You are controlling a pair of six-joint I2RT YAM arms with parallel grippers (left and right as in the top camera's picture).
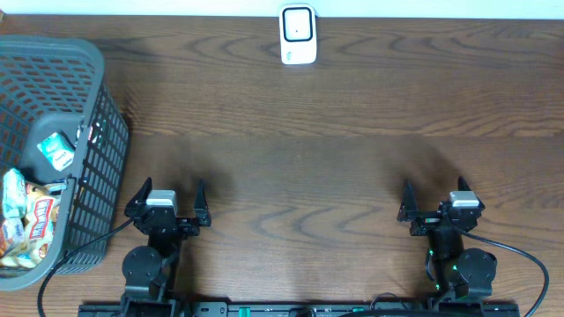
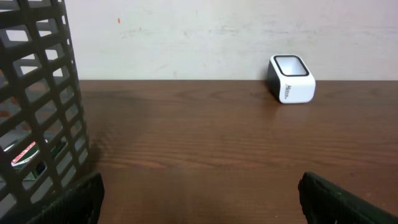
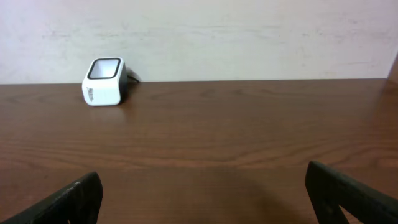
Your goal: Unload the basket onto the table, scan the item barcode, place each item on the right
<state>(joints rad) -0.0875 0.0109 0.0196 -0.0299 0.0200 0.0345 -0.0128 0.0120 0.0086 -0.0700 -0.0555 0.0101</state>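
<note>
Both wide, empty, left end effector [image 1: 173, 190], right end effector [image 1: 434, 189], basket [image 1: 99, 167] cropped, pkts [image 1: 39, 220] inside half-hidden.

White scanner [image 1: 298, 35] sits at the counter's [image 1: 300, 167] far edge, with a grey basket [image 1: 101, 167] of snack packets [image 1: 26, 220] over on the left. Up front, the left hand [image 1: 173, 190] and right hand [image 1: 434, 197] hang wide open.

Dark wood-grain worktop [image 1: 335, 176], smooth; grey plastic lattice basket [image 1: 97, 123]; glossy white plastic scanner [image 1: 298, 35]; shiny snack packets [image 1: 35, 220].
</note>
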